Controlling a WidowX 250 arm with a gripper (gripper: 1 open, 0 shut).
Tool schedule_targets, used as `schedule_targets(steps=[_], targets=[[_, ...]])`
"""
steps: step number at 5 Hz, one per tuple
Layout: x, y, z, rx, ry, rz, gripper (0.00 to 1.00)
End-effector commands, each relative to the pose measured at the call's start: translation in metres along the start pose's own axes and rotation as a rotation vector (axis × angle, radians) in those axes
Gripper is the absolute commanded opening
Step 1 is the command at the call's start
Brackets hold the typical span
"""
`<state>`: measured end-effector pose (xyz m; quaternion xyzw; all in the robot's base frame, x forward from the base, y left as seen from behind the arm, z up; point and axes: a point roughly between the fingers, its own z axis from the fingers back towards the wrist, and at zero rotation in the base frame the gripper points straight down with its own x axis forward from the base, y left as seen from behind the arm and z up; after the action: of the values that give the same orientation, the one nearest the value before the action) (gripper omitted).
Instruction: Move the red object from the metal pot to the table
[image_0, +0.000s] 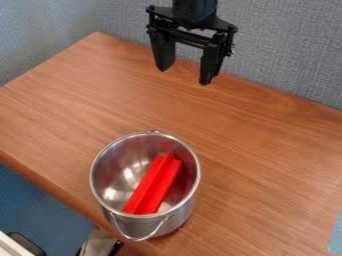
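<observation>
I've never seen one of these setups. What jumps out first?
The bright red block, lying slanted inside the shiny metal pot near the table's front edge. Above and behind it, at the top of the view, hangs a black gripper pointing down with its jaws open, holding nothing.

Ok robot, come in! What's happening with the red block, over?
Gripper open, empty, up over the table's far side. Red block lying in the metal pot, untouched. Nothing in the way.
</observation>
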<state>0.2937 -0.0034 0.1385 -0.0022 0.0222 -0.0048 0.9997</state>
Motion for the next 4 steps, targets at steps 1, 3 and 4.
schedule_targets(steps=[1,3,4], targets=[[-0.003,-0.003,-0.025,0.0,0.043,0.008,1.0],[-0.043,-0.037,-0.036,0.017,0.094,-0.068,1.0],[-0.049,-0.038,-0.047,0.032,0.113,-0.089,1.0]])
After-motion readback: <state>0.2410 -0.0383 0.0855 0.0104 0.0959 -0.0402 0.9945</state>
